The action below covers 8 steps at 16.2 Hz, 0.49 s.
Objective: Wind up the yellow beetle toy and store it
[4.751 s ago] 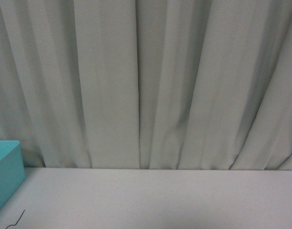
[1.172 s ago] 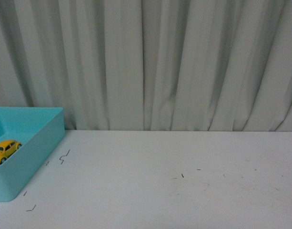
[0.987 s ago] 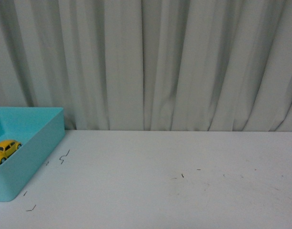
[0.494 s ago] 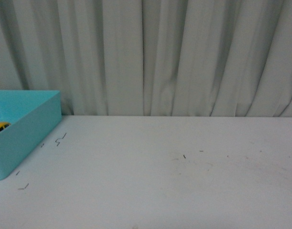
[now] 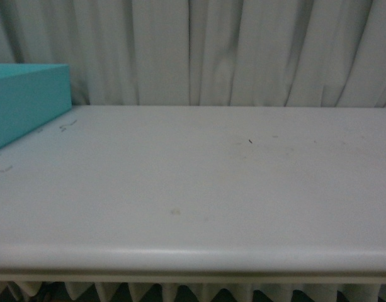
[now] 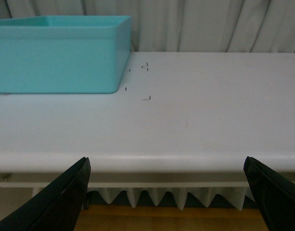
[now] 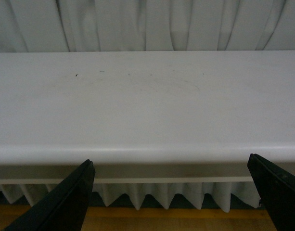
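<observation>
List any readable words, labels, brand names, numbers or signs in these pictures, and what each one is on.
None can be read.
The teal bin shows plain walls with no label.
The white table bears only small dark marks, not letters.
The curtain is plain.
Both open grippers, left and right, show no print.

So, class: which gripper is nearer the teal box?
Left. The left gripper hangs open before the table edge with the teal box in its view; the right gripper sees only bare table.
</observation>
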Each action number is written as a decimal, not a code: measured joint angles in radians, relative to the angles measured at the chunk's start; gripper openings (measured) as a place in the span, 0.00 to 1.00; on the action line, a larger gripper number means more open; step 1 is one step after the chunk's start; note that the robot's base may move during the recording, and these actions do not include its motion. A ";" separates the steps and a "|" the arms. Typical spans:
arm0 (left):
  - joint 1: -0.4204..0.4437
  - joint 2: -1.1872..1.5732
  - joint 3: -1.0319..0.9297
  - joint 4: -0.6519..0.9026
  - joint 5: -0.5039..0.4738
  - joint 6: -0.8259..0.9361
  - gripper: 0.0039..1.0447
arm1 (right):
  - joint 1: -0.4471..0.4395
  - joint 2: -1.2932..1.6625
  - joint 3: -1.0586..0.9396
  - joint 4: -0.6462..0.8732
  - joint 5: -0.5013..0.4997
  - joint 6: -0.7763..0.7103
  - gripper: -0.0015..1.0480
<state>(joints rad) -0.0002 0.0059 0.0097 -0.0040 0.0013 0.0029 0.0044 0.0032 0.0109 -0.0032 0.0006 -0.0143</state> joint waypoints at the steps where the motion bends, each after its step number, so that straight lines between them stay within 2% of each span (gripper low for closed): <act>1: 0.000 0.000 0.000 0.002 -0.001 0.000 0.94 | 0.000 0.000 0.000 0.000 0.000 0.000 0.94; 8: 0.000 0.000 0.000 0.002 -0.002 0.000 0.94 | 0.000 0.000 0.000 0.000 0.000 0.000 0.94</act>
<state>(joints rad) -0.0002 0.0059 0.0097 -0.0025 -0.0002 0.0029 0.0044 0.0036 0.0109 -0.0036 0.0002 -0.0139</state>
